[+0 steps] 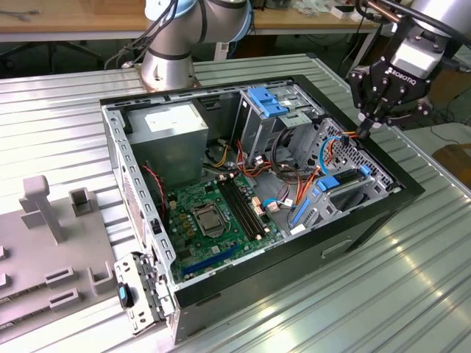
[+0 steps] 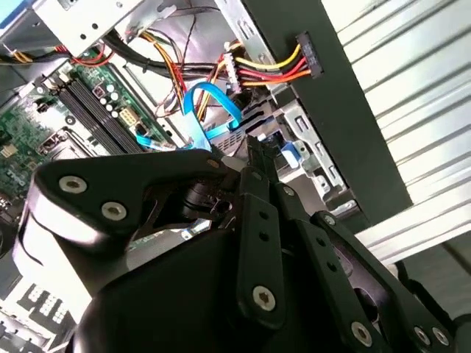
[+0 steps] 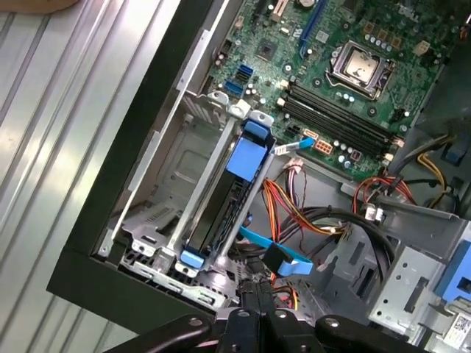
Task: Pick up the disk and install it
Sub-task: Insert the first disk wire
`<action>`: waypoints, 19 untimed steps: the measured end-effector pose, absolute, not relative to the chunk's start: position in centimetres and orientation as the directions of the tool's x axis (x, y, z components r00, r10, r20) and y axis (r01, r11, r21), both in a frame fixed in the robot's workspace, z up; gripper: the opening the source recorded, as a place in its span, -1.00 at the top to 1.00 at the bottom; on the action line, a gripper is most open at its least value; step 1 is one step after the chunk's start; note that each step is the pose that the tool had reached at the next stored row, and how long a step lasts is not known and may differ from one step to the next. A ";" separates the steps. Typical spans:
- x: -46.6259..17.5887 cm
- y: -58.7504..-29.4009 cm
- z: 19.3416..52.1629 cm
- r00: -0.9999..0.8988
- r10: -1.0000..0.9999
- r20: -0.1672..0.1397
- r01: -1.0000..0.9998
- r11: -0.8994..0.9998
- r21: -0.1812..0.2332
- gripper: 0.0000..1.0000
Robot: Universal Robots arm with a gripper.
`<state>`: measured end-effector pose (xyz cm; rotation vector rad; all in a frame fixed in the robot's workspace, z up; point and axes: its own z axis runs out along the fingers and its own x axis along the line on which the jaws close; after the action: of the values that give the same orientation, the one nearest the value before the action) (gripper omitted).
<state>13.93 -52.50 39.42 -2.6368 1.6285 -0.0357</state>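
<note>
The disk stands on edge inside the drive cage at the end of the open computer case on the exterior view's right. In the first wrist view the disk is a dark slab between silver bars, capped by a bright blue rail. My gripper hovers just above the far corner of that cage with its fingers closed together and nothing visible between them. In both wrist views the gripper points down at the cables beside the disk, apart from it.
A flat blue data cable and red, yellow and orange power wires lie under the fingertips. The motherboard, grey power-supply box and blue latch fill the case. A grey fixture stands on the ribbed table.
</note>
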 end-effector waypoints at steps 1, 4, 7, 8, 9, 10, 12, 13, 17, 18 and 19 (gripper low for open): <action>14.1 -52.3 39.4 0.448 -0.894 -0.003 -0.893 -0.447 -0.048 0.79; 14.7 -51.6 39.3 0.475 -0.880 -0.003 -0.879 -0.474 -0.048 0.79; 14.7 -51.5 39.2 0.572 -0.820 -0.002 -0.819 -0.571 -0.048 0.79; 14.7 -51.5 39.2 0.602 -0.798 -0.002 -0.797 -0.601 -0.048 0.79; 14.7 -51.4 39.1 0.630 -0.777 -0.003 -0.776 -0.629 -0.048 0.79; 14.7 -51.4 39.1 0.653 -0.757 -0.002 -0.757 -0.652 -0.048 0.79; 14.8 -51.2 39.0 0.690 -0.724 -0.002 -0.723 -0.689 -0.048 0.79; 14.9 -51.0 39.0 0.691 -0.723 -0.002 -0.722 -0.690 -0.048 0.79; 15.5 -50.2 39.0 0.695 -0.719 -0.002 -0.718 -0.694 -0.048 0.79; 15.7 -49.9 39.0 0.699 -0.715 -0.003 -0.715 -0.698 -0.048 0.79; 15.7 -49.7 39.0 0.703 -0.711 -0.002 -0.710 -0.702 -0.048 0.79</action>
<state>15.71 -49.72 38.97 -2.8574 1.1926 -0.0251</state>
